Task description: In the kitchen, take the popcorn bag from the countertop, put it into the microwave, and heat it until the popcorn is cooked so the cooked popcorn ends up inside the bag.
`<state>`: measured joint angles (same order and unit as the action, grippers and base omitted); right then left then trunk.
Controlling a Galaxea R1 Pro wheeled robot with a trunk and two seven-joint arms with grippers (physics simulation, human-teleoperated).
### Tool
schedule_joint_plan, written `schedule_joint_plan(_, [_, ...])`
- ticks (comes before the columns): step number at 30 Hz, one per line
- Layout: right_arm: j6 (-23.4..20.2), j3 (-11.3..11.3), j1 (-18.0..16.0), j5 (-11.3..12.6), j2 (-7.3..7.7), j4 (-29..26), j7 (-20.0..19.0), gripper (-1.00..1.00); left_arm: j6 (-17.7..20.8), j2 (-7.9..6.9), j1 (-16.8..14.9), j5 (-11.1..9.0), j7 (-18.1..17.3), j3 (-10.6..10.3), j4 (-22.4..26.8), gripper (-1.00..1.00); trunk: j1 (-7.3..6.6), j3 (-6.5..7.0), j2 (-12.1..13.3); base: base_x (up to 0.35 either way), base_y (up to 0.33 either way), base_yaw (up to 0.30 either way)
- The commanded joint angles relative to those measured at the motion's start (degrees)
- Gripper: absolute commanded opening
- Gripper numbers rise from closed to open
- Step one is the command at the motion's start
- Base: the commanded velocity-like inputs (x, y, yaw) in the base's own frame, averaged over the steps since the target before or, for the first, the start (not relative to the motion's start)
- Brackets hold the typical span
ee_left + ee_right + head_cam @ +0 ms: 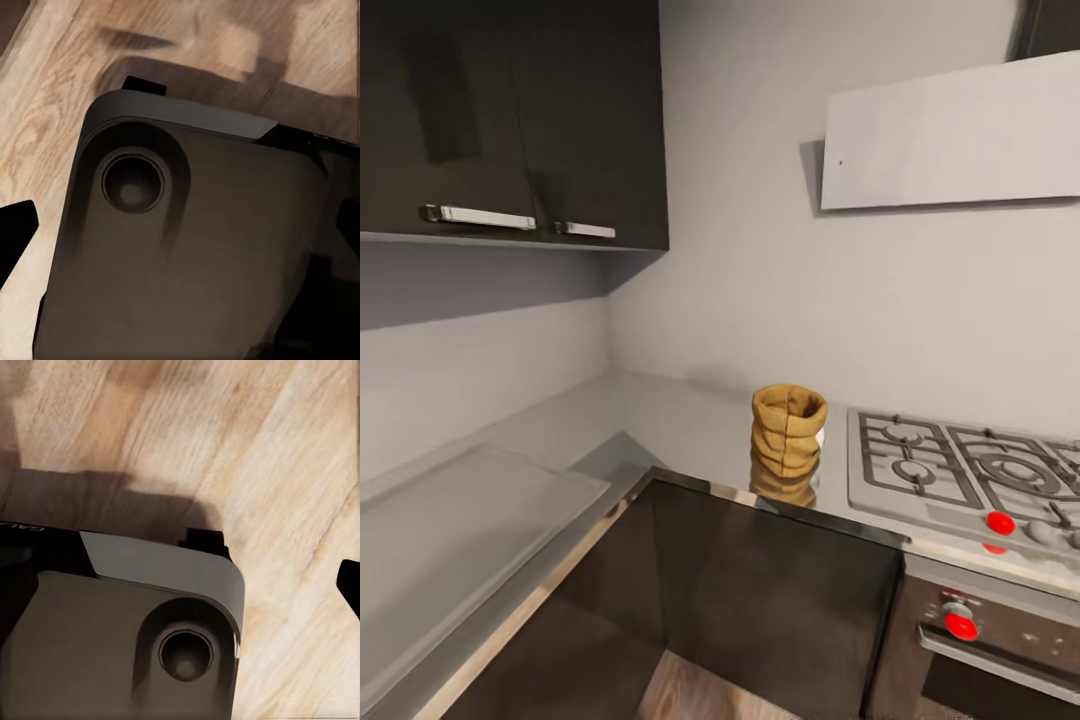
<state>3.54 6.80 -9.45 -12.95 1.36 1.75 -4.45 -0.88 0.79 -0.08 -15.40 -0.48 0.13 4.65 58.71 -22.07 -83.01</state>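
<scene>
One popcorn bag [788,429] upright on the countertop [680,425] — beside one hob [960,470].

A wrinkled tan-brown paper popcorn bag [788,428] is mirrored in the glossy, smooth grey steel-look countertop [690,425]. Dark grey-brown cabinet fronts [770,590] are finished with a soft sheen. A pale wood-grain plank floor [300,457] is seen beneath the robot's matt dark grey base [195,255].
</scene>
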Motion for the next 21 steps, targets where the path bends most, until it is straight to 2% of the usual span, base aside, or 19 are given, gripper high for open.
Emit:
schedule_joint_plan(1, [0.3, 0.5, -0.1, -0.5, 0.02, 0.2, -0.1, 1.00, -0.1, 0.00, 0.0, -0.3, 0.0, 0.0, 0.0, 1.00, 0.00, -0.03, 0.0, 0.000, 0.000, -0.283])
schedule_joint_plan(21, [0.4, 0.6, -0.1, -0.5, 0.11, 0.2, 0.0, 1.00, -0.1, 0.00, 0.0, -0.4, 0.0, 0.0, 0.0, 1.00, 0.00, 0.50, 0.0, 0.000, 0.000, -0.283])
